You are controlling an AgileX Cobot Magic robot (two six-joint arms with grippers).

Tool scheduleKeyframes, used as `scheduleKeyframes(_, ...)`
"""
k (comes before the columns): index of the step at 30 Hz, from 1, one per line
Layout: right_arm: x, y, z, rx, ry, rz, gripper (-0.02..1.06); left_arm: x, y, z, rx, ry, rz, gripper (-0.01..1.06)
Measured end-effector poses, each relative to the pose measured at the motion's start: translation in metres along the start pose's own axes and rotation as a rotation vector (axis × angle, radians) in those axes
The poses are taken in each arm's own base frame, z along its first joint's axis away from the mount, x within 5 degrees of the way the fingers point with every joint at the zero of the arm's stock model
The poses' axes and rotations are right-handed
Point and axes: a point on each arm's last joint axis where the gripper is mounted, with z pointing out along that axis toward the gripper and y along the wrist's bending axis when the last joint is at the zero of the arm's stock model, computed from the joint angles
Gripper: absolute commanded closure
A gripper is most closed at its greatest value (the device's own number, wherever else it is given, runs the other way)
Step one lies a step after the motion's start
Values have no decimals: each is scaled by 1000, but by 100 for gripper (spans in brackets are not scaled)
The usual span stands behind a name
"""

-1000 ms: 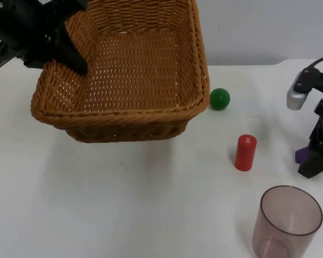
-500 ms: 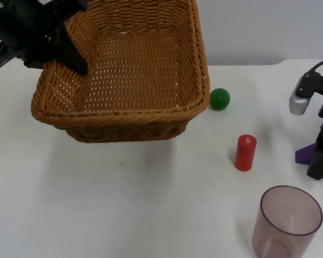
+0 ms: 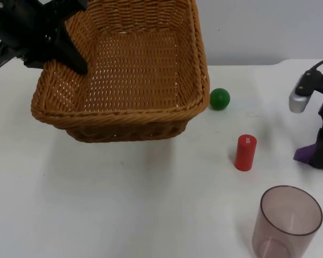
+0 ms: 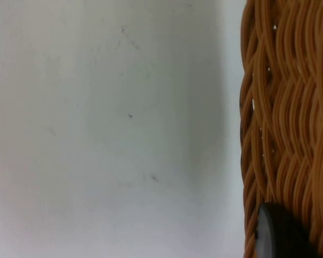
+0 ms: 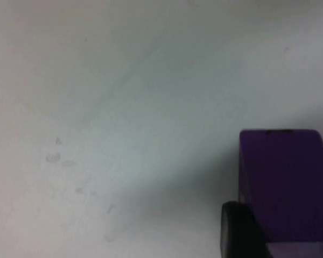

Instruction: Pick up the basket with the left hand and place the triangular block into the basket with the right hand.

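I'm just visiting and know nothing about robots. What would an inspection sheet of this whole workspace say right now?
Surface: white table, faint specks.
Job's things: wicker basket held up off the table, tilted; purple block at the table's right edge.
Clutter: green ball beside the basket; red cylinder upright; clear cup upright, near the front.
Grippers: left pincer clamps the basket's rim; right pincer down at the purple block, one fingertip against it, grip unclear.
Cables: left out.
Surroundings: grey partition wall.
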Motion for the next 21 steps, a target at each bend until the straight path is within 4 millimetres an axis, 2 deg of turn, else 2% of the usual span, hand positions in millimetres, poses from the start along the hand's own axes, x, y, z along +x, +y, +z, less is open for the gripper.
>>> scheduleKeyframes(1, 0, 0, 0, 2, -1, 8, 105, 0, 0, 0, 0, 0, 0, 105)
scheduleKeyframes(6, -1, 0, 0, 4, -11, 61, 105, 0, 0, 0, 0, 0, 0, 105)
scheduleKeyframes(10, -5, 0, -10, 15, -42, 111, 105, 0, 0, 0, 1, 2, 0, 105)
scheduleKeyframes(15, -15, -1, -58, 92, -139, 262, 105, 0, 0, 0, 1, 4, 0, 105)
scheduleKeyframes(16, -15, -1, -58, 92, -139, 262, 105, 0, 0, 0, 1, 4, 0, 105)
scheduleKeyframes(20, -19, 7, -106, 120, -214, 411, 105, 1, 0, 0, 2, 6, 0, 105)
scheduleKeyframes(21, -19, 7, -106, 120, -214, 411, 105, 1, 0, 0, 2, 6, 0, 105)
